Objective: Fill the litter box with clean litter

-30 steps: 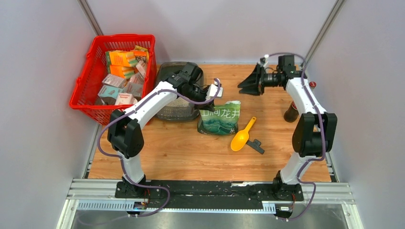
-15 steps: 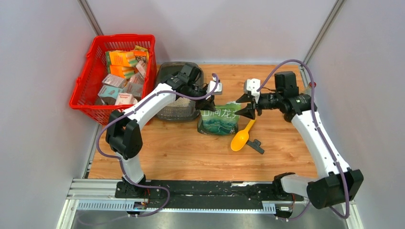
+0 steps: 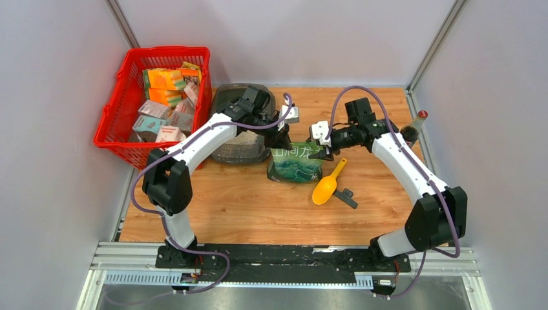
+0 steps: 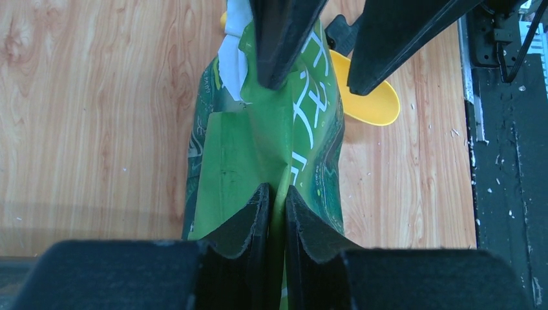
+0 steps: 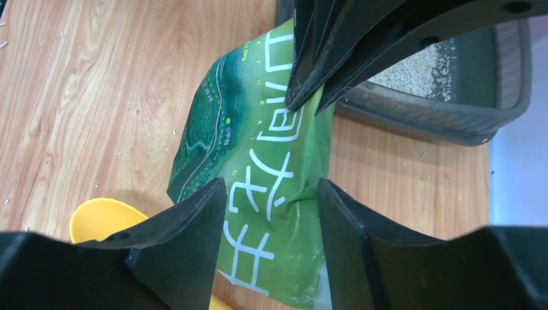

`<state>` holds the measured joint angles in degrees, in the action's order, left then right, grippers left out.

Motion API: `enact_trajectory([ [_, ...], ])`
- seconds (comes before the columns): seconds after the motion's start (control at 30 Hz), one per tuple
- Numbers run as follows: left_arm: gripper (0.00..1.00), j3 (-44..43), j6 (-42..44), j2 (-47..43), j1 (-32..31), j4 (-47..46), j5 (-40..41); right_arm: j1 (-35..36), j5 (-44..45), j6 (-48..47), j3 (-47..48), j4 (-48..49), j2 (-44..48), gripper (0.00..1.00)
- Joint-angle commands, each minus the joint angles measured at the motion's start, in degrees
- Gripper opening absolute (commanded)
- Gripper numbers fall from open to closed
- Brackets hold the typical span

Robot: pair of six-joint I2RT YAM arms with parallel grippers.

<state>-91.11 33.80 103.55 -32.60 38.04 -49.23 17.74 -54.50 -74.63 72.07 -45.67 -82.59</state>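
Right gripper [image 5: 270,187] nearer bag [image 5: 258,148]; litter [image 5: 413,64] in box [image 5: 420,119]

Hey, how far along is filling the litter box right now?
Early. The litter box holds some litter, well below its rim. In hand: the left tool is shut on the top edge of the green bag, and the right tool is open around the opposite edge. Left: opening the bag and pouring. The yellow scoop lies on the table.

the dark grey litter box [image 3: 240,155] sits flat by the far edge of the desk [image 3: 258,206], towards its far left corner. pale beige clean litter [image 5: 413,64] covers part of its floor.
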Motion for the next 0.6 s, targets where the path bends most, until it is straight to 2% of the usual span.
enact_trajectory([
  [0.0,0.2,0.5,-2.4,-2.4,0.4,-3.2,-2.4,0.1,0.0,-5.3,2.7,-1.5,-1.9,0.57],
  [0.17,0.2,0.8,-2.8,-2.5,0.8,-3.6,-3.1,0.2,1.2,-6.2,2.1,-0.2,-3.7,0.57],
  [0.33,0.15,1.1,-2.9,-2.7,1.0,-3.8,-3.4,-0.1,2.3,-4.0,2.2,1.6,-5.3,0.56],
  [0.57,0.11,2.4,-4.1,-3.8,2.5,-5.3,-3.4,-2.5,3.2,-1.2,4.0,-1.0,-7.1,0.42],
])
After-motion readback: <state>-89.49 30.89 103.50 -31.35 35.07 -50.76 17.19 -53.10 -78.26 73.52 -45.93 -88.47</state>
